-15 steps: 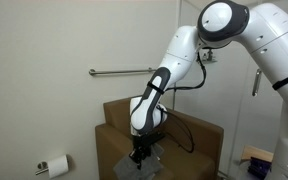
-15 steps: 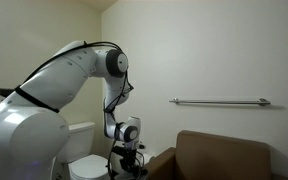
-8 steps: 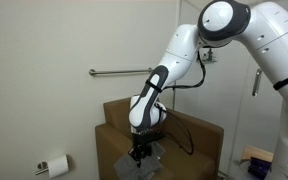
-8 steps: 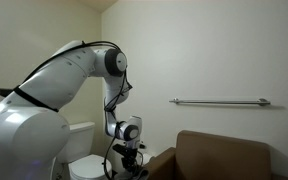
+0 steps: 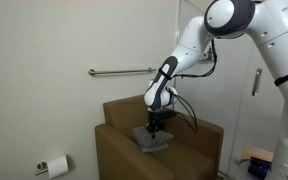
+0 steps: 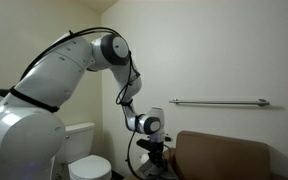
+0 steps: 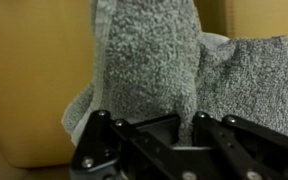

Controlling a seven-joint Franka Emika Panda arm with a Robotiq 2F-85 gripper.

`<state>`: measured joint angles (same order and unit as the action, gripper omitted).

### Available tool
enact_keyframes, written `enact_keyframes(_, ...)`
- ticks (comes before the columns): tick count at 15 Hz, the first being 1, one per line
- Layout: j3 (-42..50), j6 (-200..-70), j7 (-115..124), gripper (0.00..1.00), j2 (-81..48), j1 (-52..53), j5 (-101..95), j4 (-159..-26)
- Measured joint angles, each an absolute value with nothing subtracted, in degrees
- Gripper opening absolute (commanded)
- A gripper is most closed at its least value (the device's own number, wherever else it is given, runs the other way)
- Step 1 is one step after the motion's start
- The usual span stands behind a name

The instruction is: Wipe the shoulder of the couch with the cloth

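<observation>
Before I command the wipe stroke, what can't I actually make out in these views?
1. Grip: in the wrist view, the grey terry cloth bunches over the black gripper, hiding how much of it the jaws pinch.
2. Cloth-to-couch contact: in an exterior view it is too small to tell, and the gripper stands over the cloth on the brown couch.
3. Gripper tip and cloth: in an exterior view they are dark and small at the bottom edge.

Wall grab bar [image 5: 119, 71], upper left of frame: open air between it and the couch [image 5: 199, 150] top. Couch back rises just behind the cloth [image 5: 164, 142], which the gripper [image 5: 154, 132] pinches. Open room right of frame centre, above the couch. Toilet [image 6: 84, 165] lower left, near the couch. Toilet paper roll [image 5: 52, 166] low on the wall, well apart.
</observation>
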<state>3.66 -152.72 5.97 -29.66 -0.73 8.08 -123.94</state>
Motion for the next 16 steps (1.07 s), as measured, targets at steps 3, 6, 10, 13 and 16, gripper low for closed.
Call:
enact_keyframes(3,-2.11,-152.70,-7.13,0.07,-30.30,-12.62,12.61,-123.76)
enact_keyframes(6,-9.50,-152.31,-17.97,0.07,-32.10,-19.51,17.64,-122.74)
enact_keyframes(10,-14.79,-149.48,-22.75,0.06,-32.57,-19.86,18.74,-118.73)
enact_keyframes(13,-15.62,-147.09,-22.88,0.06,-32.06,-18.12,18.74,-114.67)
enact_keyframes(16,-15.91,-145.85,-22.94,0.06,-29.86,-17.09,18.74,-111.40)
